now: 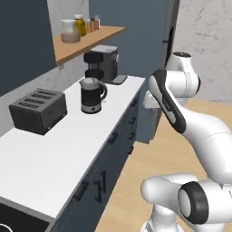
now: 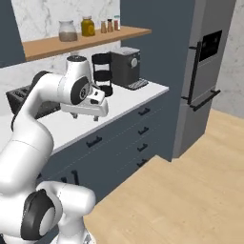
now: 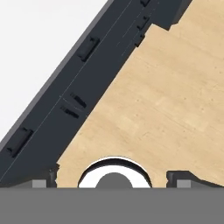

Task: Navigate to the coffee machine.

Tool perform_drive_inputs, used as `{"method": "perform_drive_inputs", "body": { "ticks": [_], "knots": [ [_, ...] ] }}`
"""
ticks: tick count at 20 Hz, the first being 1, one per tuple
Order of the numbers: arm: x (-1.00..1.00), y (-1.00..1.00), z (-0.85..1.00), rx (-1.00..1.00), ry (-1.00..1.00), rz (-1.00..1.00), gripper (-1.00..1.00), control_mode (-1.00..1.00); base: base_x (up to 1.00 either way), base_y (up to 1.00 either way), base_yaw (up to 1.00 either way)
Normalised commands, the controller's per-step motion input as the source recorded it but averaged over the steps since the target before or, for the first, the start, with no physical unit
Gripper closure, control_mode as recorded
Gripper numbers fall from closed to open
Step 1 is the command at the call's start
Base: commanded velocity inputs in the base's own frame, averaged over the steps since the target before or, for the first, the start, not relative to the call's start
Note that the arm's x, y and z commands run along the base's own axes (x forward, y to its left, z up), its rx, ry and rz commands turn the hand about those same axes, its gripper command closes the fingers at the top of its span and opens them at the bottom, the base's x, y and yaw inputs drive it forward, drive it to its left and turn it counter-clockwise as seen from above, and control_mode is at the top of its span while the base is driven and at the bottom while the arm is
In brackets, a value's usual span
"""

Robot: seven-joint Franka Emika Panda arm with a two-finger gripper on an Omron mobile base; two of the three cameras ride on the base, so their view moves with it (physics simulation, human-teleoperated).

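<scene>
— Left base view: where is the boxy dark-grey coffee machine (image 1: 105, 62) with the lighter grey top?

— At the far end of the white countertop (image 1: 59, 145), under the wooden shelf (image 1: 86, 41), just behind the black jug-shaped kettle (image 1: 92, 94). A dark slotted toaster (image 1: 38, 110) sits nearer.

— And the two-finger gripper (image 3: 113, 179)?

— Hand view shows its dark fingertips (image 3: 180, 179) well apart, jaws wide, holding nothing, above the light wooden floor (image 3: 175, 100) beside the dark drawer fronts (image 3: 78, 87).

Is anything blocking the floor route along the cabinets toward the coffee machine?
Nothing visible does. The wooden floor beside the dark cabinets looks bare up to the tall oven unit. The coffee machine sits at the counter's far end, with the kettle and toaster nearer on the countertop, not on the floor path.
</scene>
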Motion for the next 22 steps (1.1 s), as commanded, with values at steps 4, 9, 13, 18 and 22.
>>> {"method": "perform_drive_inputs", "body": {
  "ticks": [4,9,13,18,22],
  "knots": [
    [0.0,0.0,0.0,0.0,0.0,0.0,-1.0,1.0,0.85,-0.79,0.11],
    [0.0,0.0,0.0,0.0,0.0,0.0,-1.0,1.0,0.81,-0.81,0.15],
    [0.0,0.0,0.0,0.0,0.0,0.0,-1.0,1.0,0.75,-0.81,0.19],
    [0.0,0.0,0.0,0.0,0.0,0.0,-1.0,1.0,0.68,-0.75,0.24],
    [0.0,0.0,0.0,0.0,0.0,0.0,-1.0,1.0,0.56,-0.7,0.29]
  ]
}}
